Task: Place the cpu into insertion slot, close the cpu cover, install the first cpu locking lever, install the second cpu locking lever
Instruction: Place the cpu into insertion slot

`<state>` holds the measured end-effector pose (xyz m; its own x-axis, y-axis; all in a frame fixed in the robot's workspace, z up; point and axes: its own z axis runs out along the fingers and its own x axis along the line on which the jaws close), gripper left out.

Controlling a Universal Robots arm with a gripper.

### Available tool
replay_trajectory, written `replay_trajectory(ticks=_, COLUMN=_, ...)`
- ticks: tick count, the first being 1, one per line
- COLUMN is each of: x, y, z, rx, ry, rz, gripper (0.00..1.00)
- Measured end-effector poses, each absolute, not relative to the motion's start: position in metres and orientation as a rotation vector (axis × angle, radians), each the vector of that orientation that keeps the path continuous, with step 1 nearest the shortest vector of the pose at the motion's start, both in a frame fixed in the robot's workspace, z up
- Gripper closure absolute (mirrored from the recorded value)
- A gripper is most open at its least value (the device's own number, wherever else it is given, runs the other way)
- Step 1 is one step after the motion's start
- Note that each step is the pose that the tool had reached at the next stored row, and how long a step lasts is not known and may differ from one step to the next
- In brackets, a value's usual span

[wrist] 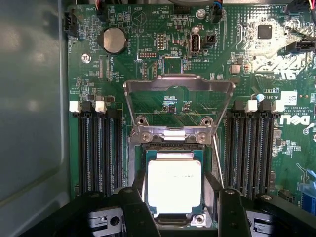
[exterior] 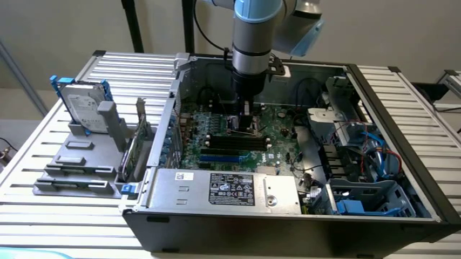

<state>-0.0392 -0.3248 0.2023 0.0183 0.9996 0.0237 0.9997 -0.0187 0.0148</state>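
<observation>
We see a robot arm (exterior: 252, 38) made of round silver-grey tube, with pale blue caps (exterior: 310, 35) over its joints. A thin black cable (exterior: 202, 29) curves alongside it. Below the tube sits a black cylindrical wrist (exterior: 243, 83). The hand (exterior: 243, 121) is narrow and black. In the wrist view its two fingers (wrist: 134, 215) are matt black bars with rounded pivots, backed by silvery metal blocks (wrist: 106, 219) with round screws.

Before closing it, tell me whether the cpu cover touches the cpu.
Apart. The wrist view shows the cpu cover standing open, clear of the cpu lying bare.
</observation>
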Motion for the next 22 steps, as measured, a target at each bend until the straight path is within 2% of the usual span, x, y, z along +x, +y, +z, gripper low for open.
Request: replay_trajectory(ticks=22, x=-0.0381, y=-0.3248, z=0.1990, rx=-2.261, ry=-2.173, rz=-0.043, gripper=0.45)
